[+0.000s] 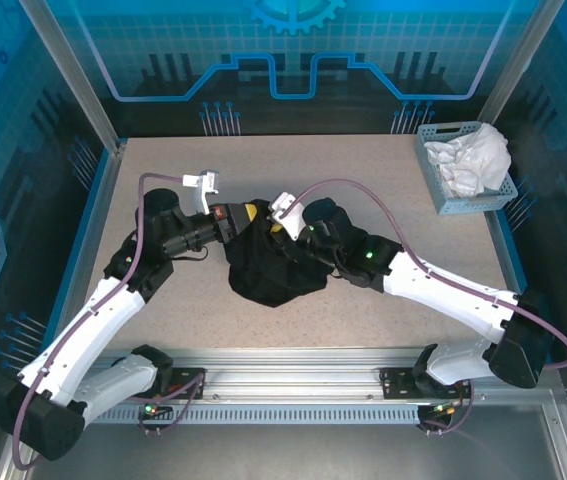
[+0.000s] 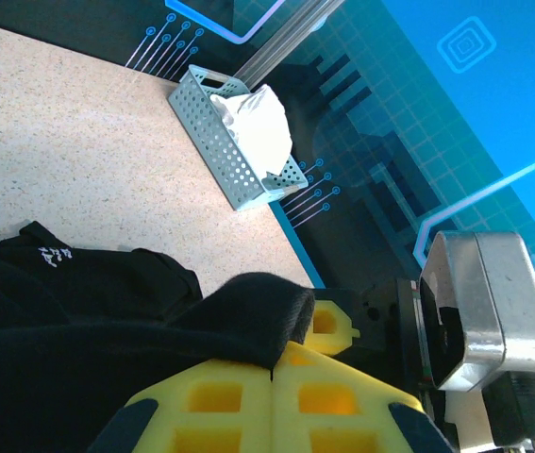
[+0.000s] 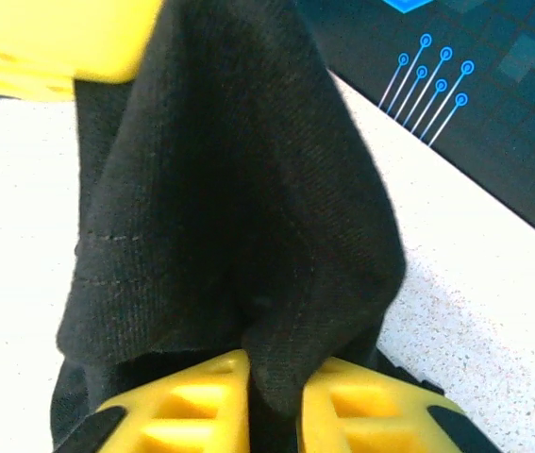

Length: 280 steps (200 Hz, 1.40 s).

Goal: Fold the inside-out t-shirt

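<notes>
The inside-out t-shirt (image 1: 268, 268) is a bunched black heap hanging between both arms over the middle of the table. My left gripper (image 1: 246, 215) holds its upper left part; in the left wrist view the yellow fingers (image 2: 215, 396) are pressed together with a black fold (image 2: 248, 316) pinched at their tips (image 2: 275, 363). My right gripper (image 1: 283, 228) is close beside it. In the right wrist view a fold of the black cloth (image 3: 239, 208) runs down between its two yellow fingers (image 3: 192, 406), gripped there (image 3: 275, 379). A small white print (image 2: 50, 253) shows on the shirt.
A grey perforated basket (image 1: 443, 195) holding a white cloth (image 1: 475, 158) stands at the back right corner, also seen as the basket (image 2: 212, 127) in the left wrist view. Speckled tabletop (image 1: 363, 170) surrounds the shirt. Blue walls enclose the table.
</notes>
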Each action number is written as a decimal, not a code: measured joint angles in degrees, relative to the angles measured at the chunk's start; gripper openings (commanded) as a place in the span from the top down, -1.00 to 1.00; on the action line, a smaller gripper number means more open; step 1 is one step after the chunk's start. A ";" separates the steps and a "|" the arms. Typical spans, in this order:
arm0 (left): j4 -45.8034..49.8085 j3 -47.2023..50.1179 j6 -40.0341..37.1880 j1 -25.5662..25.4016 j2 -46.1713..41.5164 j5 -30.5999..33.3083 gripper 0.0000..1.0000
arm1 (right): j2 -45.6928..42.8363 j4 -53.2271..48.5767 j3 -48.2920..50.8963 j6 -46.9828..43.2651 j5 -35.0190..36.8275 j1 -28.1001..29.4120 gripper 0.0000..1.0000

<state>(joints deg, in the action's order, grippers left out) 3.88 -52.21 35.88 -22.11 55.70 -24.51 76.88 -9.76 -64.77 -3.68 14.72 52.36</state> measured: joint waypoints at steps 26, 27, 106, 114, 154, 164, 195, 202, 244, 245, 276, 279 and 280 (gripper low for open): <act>0.11 -0.02 -0.13 0.00 0.00 0.15 1.00 | -1.09 -0.48 0.00 1.33 -3.98 -1.38 0.89; 0.15 -0.02 -0.17 0.00 0.00 0.20 1.00 | -1.18 -0.50 0.00 1.33 -4.17 -1.44 0.90; 3.13 -0.02 -2.21 0.00 0.28 5.42 0.90 | -7.93 0.68 0.26 12.15 -39.56 -15.04 1.00; 3.58 -0.04 -2.73 0.00 0.44 5.73 0.85 | -7.48 0.90 0.26 13.27 -42.38 -15.32 1.00; 9.57 -0.11 -7.19 -0.31 -0.04 9.38 0.40 | -4.24 1.25 0.02 18.25 -49.59 -16.57 1.00; 11.10 -0.11 -8.94 -0.94 -1.29 11.10 0.30 | -3.34 1.31 -0.31 19.63 -50.45 -17.05 1.00; 15.15 -0.13 -13.99 -7.10 -7.50 18.97 0.11 | -1.25 2.93 -0.61 24.04 -52.94 -18.32 1.00; 15.91 -0.13 -15.19 -8.85 -8.52 20.70 0.11 | -0.76 3.41 -0.63 24.98 -53.37 -18.45 1.00; 17.05 -0.13 -18.08 -15.32 -8.15 23.41 0.38 | 1.40 4.74 -2.03 27.87 -55.49 -18.80 1.00; 17.03 -0.13 -18.14 -15.37 -8.04 23.39 0.38 | 1.42 4.76 -2.08 27.91 -55.54 -18.80 1.00; 15.43 -0.13 -18.49 -15.78 -3.26 21.79 0.51 | 1.57 4.92 -2.25 28.35 -56.17 -19.19 1.00; 15.30 -0.11 -18.49 -15.78 -2.91 21.66 0.51 | 1.57 4.92 -2.25 28.37 -56.15 -19.23 1.00; 15.23 -0.13 -18.49 -15.78 -2.73 21.57 0.50 | 1.57 4.92 -2.25 28.37 -56.15 -19.23 1.00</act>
<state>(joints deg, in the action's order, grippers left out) 19.11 -52.34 17.39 -37.89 52.97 -2.94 78.46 -4.84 -67.02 24.69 -41.43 33.12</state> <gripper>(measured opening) 0.248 0.059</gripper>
